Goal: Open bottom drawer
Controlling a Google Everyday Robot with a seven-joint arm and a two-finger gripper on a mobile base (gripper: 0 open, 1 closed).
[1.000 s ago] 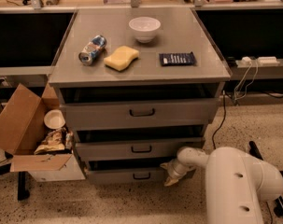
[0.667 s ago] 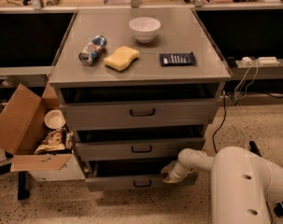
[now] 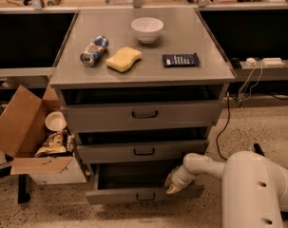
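The bottom drawer [image 3: 134,194] is the lowest of three grey drawers in the cabinet. It stands pulled out toward me, with its grey interior [image 3: 129,177] showing and its dark loop handle [image 3: 145,195] at the centre of the front. My gripper [image 3: 172,184] is at the right part of the drawer's top front edge, on the end of my white arm [image 3: 205,165] that comes in from the lower right. The middle drawer [image 3: 142,151] and top drawer [image 3: 143,114] sit above it, each slightly ajar.
The cabinet top [image 3: 219,70] holds a white bowl [image 3: 147,29], a crushed can [image 3: 93,51], a yellow sponge [image 3: 123,59] and a dark packet [image 3: 180,60]. An open cardboard box [image 3: 20,127] with trash stands left of the cabinet. Cables [image 3: 229,122] hang at the right.
The bottom drawer has slid further out toward me. My gripper has moved with its front edge, toward me.
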